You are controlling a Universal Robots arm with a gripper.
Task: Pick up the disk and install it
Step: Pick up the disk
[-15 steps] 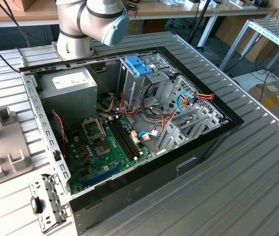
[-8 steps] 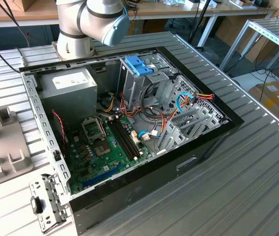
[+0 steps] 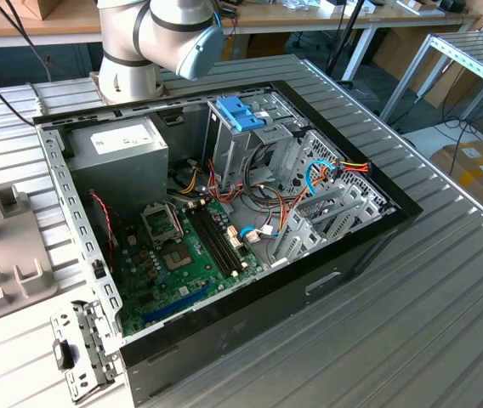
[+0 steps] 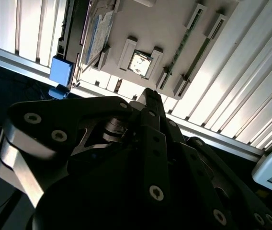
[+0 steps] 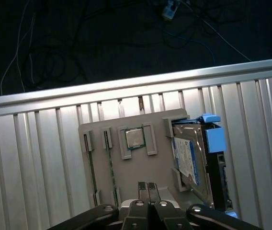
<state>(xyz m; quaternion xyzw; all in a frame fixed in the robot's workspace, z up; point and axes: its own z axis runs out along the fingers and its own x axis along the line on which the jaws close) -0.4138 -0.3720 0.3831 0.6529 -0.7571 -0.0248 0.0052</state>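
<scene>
The gripper [image 5: 147, 188] is held pinched together, empty, above the fixture plate [image 5: 136, 168]; the disk [image 5: 188, 158] slotted at its edge could be knocked if approached unopened.

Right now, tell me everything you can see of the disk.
The disk is a flat grey-metal slab with a blue-and-white label on its visible face and light-blue plastic rails, one ending in a tab. It sits in the end slot of a grey tray on the ribbed metal table, between the tray's posts. The pincer is shut, apart from it, holding nothing.
</scene>
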